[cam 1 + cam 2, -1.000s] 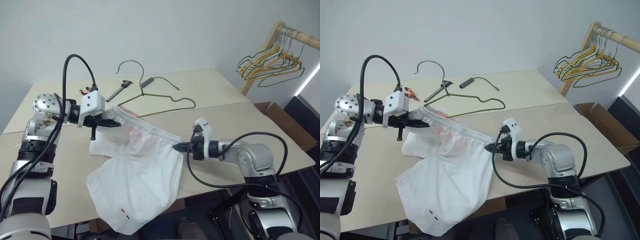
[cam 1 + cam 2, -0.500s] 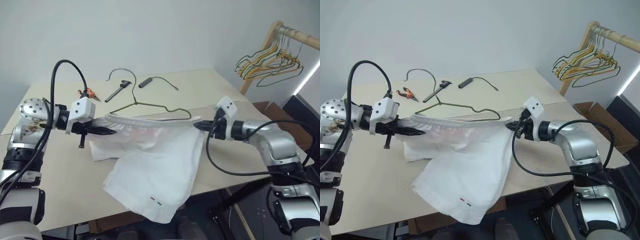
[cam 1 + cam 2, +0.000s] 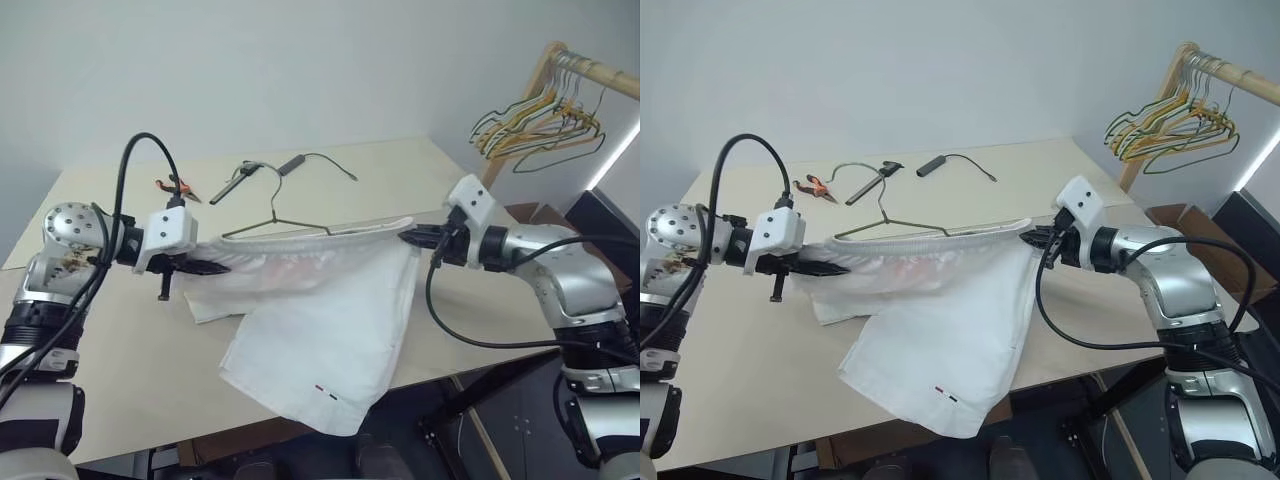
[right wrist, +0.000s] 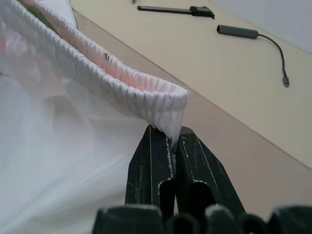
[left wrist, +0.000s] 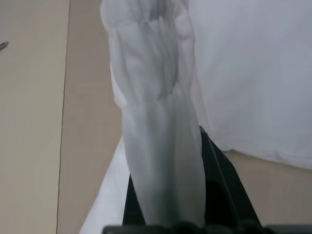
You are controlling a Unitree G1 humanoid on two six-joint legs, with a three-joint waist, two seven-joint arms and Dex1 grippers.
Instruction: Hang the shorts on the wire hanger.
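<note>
Now the shorts (image 3: pixel 320 310) hang stretched by their elastic waistband, whose long axis runs nearly level from one gripper to the other above the table (image 3: pixel 110 350), with the legs drooping from it toward the table's near edge and the hem with the tiny red and dark marks lowest, at that edge. The left gripper (image 3: pixel 212 268) is pinched tight on one end of the waistband, the gathered cloth running up between its black fingers (image 5: pixel 219 175) in the wrist view. The right gripper (image 3: pixel 1032 238) is likewise clamped on the other end, its two fingers (image 4: pixel 151 165) pressed together with the ruffled band caught at their tips. The wire hanger (image 3: pixel 272 222) has its lower part inside the waistband opening, partly hidden by it, its hook curving away toward the table's far side. Beyond the hanger, on the table, lie a black cable (image 3: pixel 318 160) with a cylindrical end, a dark tool (image 3: pixel 232 183) and small orange-handled pliers (image 3: pixel 172 185). Off past the table's right corner, yellow and green hangers (image 3: pixel 540 125) bunch on a wooden rail (image 3: pixel 590 70). Compared with a second ago, the right gripper has risen and swung outward, so the waistband, then sagging across the table, is now drawn taut and lifted.
</note>
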